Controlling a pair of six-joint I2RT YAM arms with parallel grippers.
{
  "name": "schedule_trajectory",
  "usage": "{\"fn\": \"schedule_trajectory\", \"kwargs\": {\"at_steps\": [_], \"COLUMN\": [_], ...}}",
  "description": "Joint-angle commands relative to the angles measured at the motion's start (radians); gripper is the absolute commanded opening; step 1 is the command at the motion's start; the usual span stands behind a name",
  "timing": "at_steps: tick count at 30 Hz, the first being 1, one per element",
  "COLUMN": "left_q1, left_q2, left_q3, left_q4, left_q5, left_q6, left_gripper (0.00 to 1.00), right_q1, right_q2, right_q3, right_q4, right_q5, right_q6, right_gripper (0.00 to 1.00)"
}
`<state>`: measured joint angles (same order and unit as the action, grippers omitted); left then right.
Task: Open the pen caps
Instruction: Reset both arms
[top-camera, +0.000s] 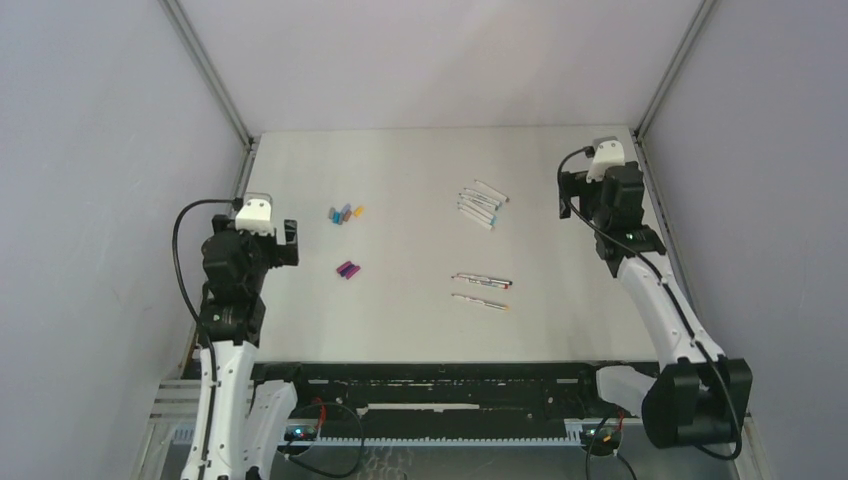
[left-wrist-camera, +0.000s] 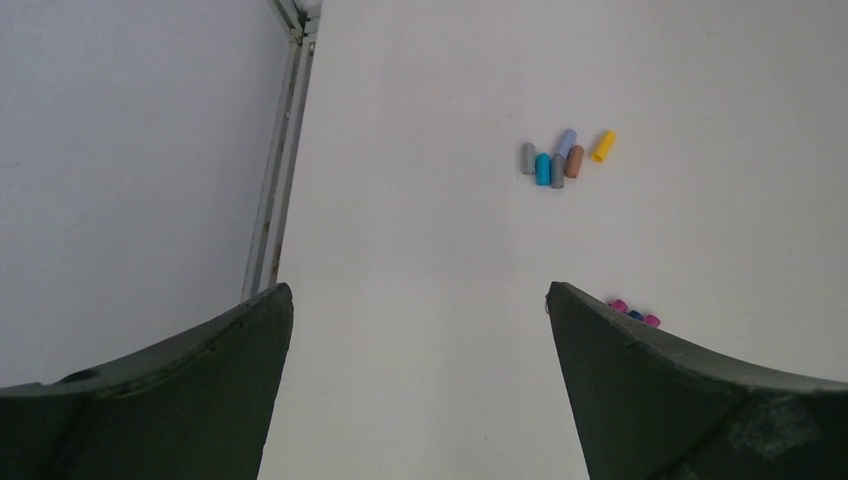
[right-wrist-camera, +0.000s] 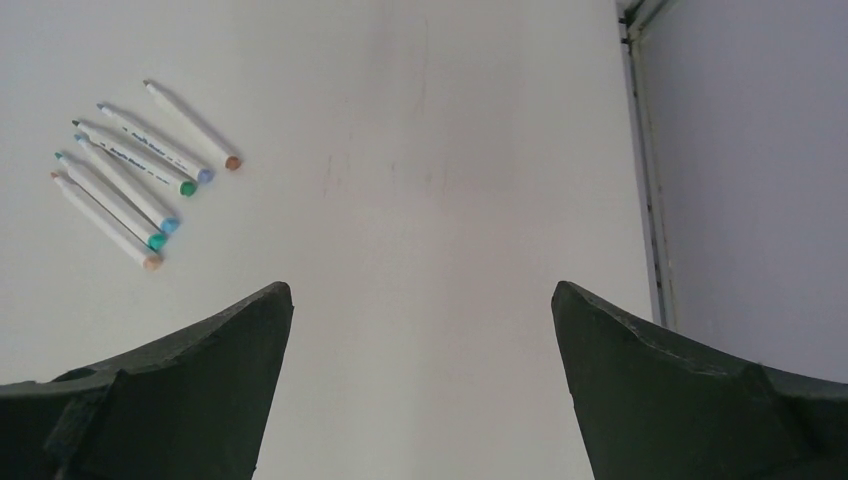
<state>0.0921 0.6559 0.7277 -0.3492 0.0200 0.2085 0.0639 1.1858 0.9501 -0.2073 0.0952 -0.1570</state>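
Several loose pen caps (top-camera: 345, 212) lie in a cluster on the left half of the table, grey, teal, brown, pale blue and yellow in the left wrist view (left-wrist-camera: 560, 160). A smaller magenta and blue group of caps (top-camera: 348, 269) lies nearer; it peeks out behind my left gripper's right finger (left-wrist-camera: 635, 312). Several white pens (top-camera: 482, 205) lie side by side at the right centre, uncapped tips showing (right-wrist-camera: 135, 170). Three more pens (top-camera: 481, 281) lie nearer. My left gripper (top-camera: 290, 243) (left-wrist-camera: 420, 300) and right gripper (top-camera: 572, 195) (right-wrist-camera: 422, 295) are both open and hold nothing.
The enclosure's grey walls close in the table on the left, right and back. A metal corner rail (left-wrist-camera: 275, 180) runs close to the left gripper, and another rail (right-wrist-camera: 645, 170) runs beside the right gripper.
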Motion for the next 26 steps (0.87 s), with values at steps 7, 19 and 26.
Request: {"fn": "schedule_trajectory", "kwargs": {"at_steps": [7, 19, 26], "left_q1": [0.014, 0.015, 0.014], "left_q2": [-0.207, -0.348, -0.334], "left_q3": [-0.164, -0.223, -0.221], "left_q4": [0.125, 0.039, 0.038], "left_q5": [-0.065, 0.044, 0.032], "left_q6": [-0.047, -0.038, -0.049], "left_gripper": [1.00, 1.00, 1.00], "right_q1": [-0.024, -0.049, -0.050], "right_q2": [-0.332, -0.573, -0.584], "right_q3": [-0.262, -0.350, -0.350], "right_q4": [0.124, 0.048, 0.042], "right_q5": [-0.058, -0.195, -0.215], "right_q6": [0.053, 0.091, 0.095], "right_gripper": [1.00, 1.00, 1.00]}}
